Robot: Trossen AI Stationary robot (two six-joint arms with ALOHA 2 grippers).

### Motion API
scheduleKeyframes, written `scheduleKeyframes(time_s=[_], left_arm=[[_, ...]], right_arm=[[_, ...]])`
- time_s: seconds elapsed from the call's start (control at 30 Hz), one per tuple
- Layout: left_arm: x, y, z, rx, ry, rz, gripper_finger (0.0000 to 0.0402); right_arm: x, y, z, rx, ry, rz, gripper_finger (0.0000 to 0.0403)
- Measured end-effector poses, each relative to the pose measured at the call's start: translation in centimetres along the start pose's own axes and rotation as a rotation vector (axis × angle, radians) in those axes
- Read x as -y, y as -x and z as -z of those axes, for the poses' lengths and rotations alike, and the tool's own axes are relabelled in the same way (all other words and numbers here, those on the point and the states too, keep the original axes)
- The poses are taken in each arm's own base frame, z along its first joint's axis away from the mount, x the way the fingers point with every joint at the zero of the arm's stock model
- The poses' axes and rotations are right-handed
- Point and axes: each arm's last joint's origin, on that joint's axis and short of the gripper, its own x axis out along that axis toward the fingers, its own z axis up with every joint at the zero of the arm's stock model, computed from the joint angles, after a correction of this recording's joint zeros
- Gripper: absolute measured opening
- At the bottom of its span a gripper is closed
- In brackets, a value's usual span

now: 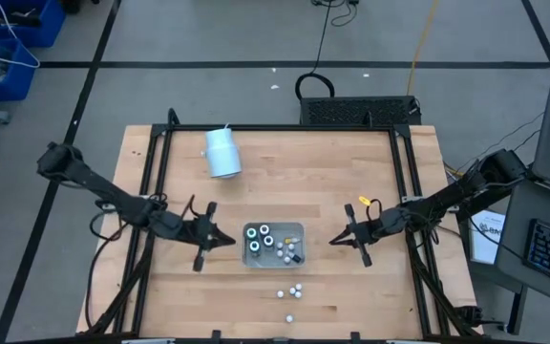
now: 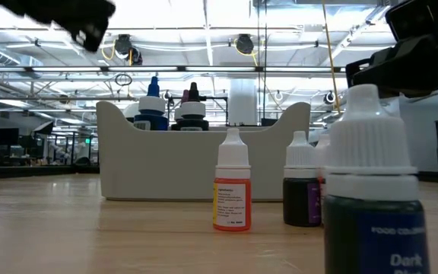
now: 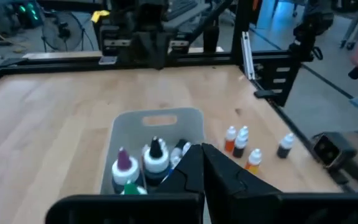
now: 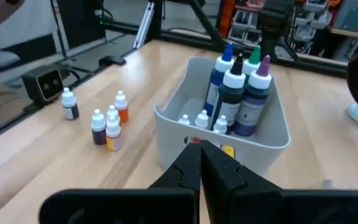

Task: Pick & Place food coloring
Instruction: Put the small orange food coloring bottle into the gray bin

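Both hands clenched, empty: left hand (image 1: 225, 239) and right hand (image 1: 337, 239) flanking tray (image 1: 298, 227). Small bottles (image 1: 292, 292) loose on bench (image 1: 332, 182), others in tray. Risk: toppling bottles on approach.

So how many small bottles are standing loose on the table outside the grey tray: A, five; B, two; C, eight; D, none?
A: the right wrist view shows five small bottles standing on the wood beside the grey tray, and the high view shows the same group just outside it.
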Motion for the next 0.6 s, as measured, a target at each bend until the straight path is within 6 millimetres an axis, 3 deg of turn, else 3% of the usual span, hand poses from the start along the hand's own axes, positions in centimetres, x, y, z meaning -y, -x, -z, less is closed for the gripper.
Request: scheduleKeyframes(time_s=[0.13,0.3,0.43,0.6], left_arm=[[-0.5,0.2,2.5,0.036,-0.001,-0.037,0.0002],[-1.2,0.5,3.6,0.047,0.003,-0.191,0.001],[-1.4,0.6,3.9,0.045,-0.001,-0.248,0.0024],[-1.4,0.6,4.0,0.043,0.012,-0.248,0.0024]], right_arm=[[-0.6,-0.6,-0.5,-0.089,0.01,-0.029,0.0],[-1.8,-2.6,-3.9,-0.219,0.027,0.003,0.0],[-3.0,-5.1,-6.8,-0.397,-0.006,-0.01,0.0],[-6.3,-9.2,-8.8,-0.66,0.135,-0.119,0.0]])
